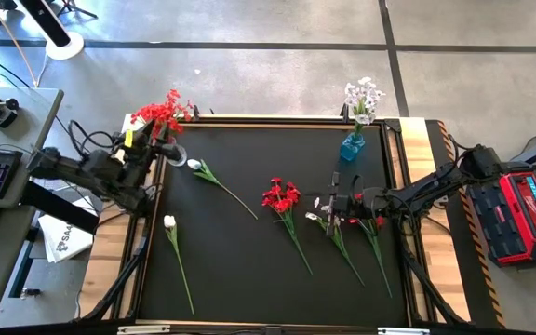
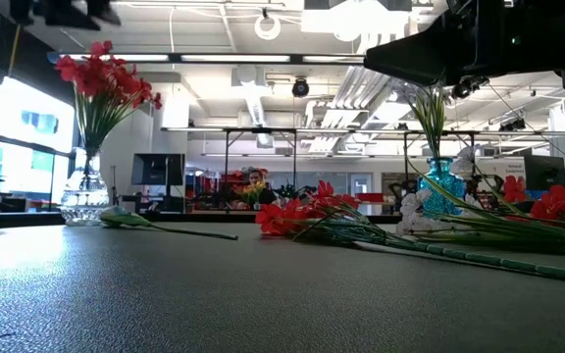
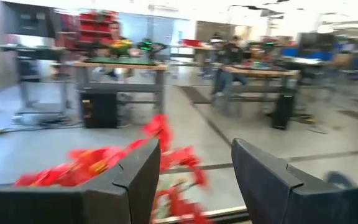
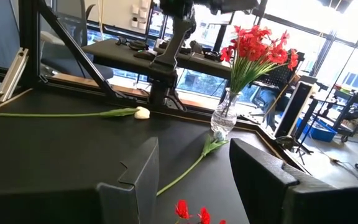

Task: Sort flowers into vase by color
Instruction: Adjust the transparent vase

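Red sprays go left, white go right: your right hand (image 1: pixel 333 206) hovers open over the mixed pile.
Nearest you, a white bud (image 1: pixel 169 222) lies apart on the black bench (image 1: pixel 240 279); mid-bench, settle onto one stem, not two tangled. Farther back, the left hand (image 1: pixel 153 149) stands open and empty beside the clear vase (image 1: pixel 174 154) of red flowers (image 1: pixel 161 113); the blue vase (image 1: pixel 353 145) takes white.

Two dark jointed arms, blocky angular black fingers (image 4: pixel 135 180).
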### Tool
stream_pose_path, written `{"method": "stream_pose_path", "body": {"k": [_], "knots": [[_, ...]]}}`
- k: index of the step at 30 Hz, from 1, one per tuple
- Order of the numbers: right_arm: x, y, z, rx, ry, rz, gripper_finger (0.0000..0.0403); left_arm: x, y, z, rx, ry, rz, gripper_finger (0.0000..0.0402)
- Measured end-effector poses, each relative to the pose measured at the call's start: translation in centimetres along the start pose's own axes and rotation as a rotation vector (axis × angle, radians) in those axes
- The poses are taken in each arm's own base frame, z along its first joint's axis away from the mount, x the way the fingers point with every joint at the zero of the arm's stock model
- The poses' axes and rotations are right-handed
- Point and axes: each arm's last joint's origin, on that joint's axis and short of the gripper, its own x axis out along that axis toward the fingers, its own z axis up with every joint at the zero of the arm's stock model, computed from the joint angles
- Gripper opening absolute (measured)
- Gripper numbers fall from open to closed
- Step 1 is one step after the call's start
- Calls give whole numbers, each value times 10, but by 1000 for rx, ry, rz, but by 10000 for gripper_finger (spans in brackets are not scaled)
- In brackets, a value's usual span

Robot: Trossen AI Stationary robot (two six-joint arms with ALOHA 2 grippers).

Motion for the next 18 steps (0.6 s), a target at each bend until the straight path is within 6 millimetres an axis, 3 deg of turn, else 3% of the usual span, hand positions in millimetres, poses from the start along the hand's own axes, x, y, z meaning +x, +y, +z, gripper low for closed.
{"method": "stream_pose_path", "body": {"k": [4,9,14,18], "knots": [[0,0,0,10,0,0,169,-15,-18,20,7,10,-122,186],[0,0,0,10,0,0,169,-38,-46,27,38,16,-254,186],[0,0,0,10,0,0,169,-58,-57,13,-21,33,-358,186],[0,0,0,11,0,0,169,-68,-56,-17,-80,50,-407,186]]}}
